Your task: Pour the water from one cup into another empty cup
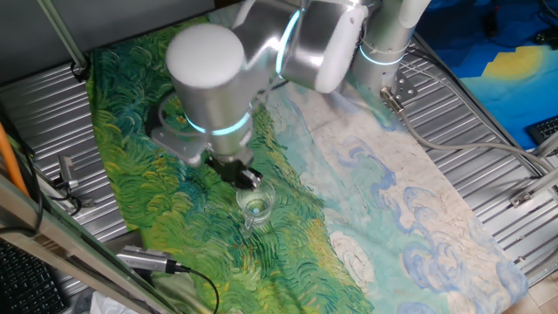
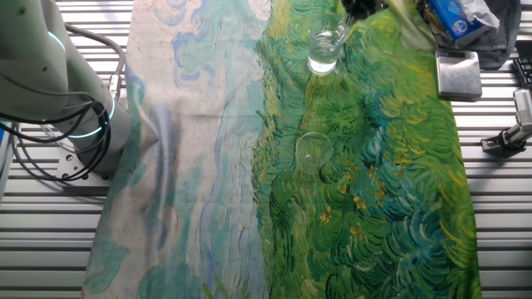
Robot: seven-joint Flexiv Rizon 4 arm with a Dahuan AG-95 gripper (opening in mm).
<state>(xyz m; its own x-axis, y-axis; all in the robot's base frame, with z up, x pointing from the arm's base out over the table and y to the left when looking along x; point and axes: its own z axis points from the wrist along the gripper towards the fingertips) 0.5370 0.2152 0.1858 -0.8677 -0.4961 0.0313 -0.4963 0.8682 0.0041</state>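
1. A painted cloth (image 2: 374,208), swirled green on one half and pale blue and cream on the other, covers a ribbed metal table (image 1: 488,122).
2. In one fixed view the silver arm (image 1: 209,78) reaches down over the green half of the cloth, with a glowing teal ring around its wrist.
3. The gripper (image 1: 245,178) is dark and sits well above a small clear glass cup (image 1: 255,208); its tips only appear to be at the cup's far rim.
4. The wrist hides most of the gripper from this side, and the other fixed view shows only a dark scrap of it at the top edge, so I cannot tell how wide it is open or whether it has hold of the cup.
5. This cup stands upright on the green cloth, near the seam where green meets pale blue. In the other fixed view it is at the far edge of the scene, and bright glints in its lower part show a little water (image 2: 322,63).
6. A second clear cup (image 2: 312,151) shows in the other fixed view, nearer the camera and well apart from the first, also on the green part close to the seam. It looks empty, though its outline is faint.
7. At the far right of that view a flat grey metal box (image 2: 458,73) lies at the cloth's edge, with a blue packet (image 2: 455,18) beyond it.
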